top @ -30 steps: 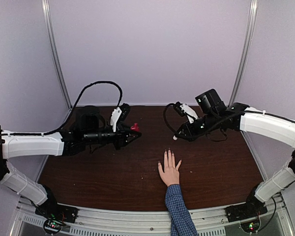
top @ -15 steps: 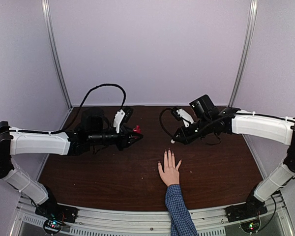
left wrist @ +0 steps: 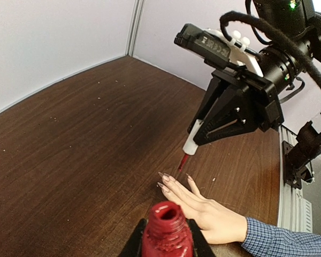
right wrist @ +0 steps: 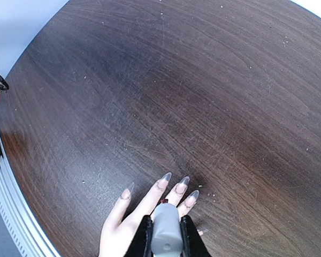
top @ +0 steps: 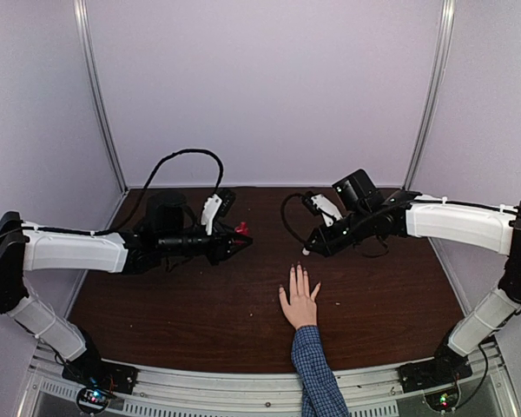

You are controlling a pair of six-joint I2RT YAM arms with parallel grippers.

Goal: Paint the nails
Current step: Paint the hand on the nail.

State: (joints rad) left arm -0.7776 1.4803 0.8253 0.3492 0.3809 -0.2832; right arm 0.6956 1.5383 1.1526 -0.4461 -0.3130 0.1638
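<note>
A light-skinned hand (top: 300, 301) with a blue checked sleeve lies flat on the dark wooden table (top: 200, 304), fingers pointing away. Its nails (right wrist: 174, 182) are long, pointed and look clear; they also show in the left wrist view (left wrist: 166, 179). My right gripper (top: 315, 243) is shut on the white cap (right wrist: 166, 233) of a polish brush. The red brush tip (left wrist: 182, 162) hangs just above and beyond the fingertips. My left gripper (top: 240, 236) is shut on the open red polish bottle (left wrist: 166, 230), held off to the hand's far left.
Purple walls close the table at the back and sides. A metal rail (top: 243, 382) runs along the near edge. Black cables (top: 187, 156) loop above the left arm and beside the right wrist (top: 288, 213).
My right arm has come down and leftward, bringing the brush close above the fingertips. The left arm has shifted only slightly with the bottle. The hand has not moved.
</note>
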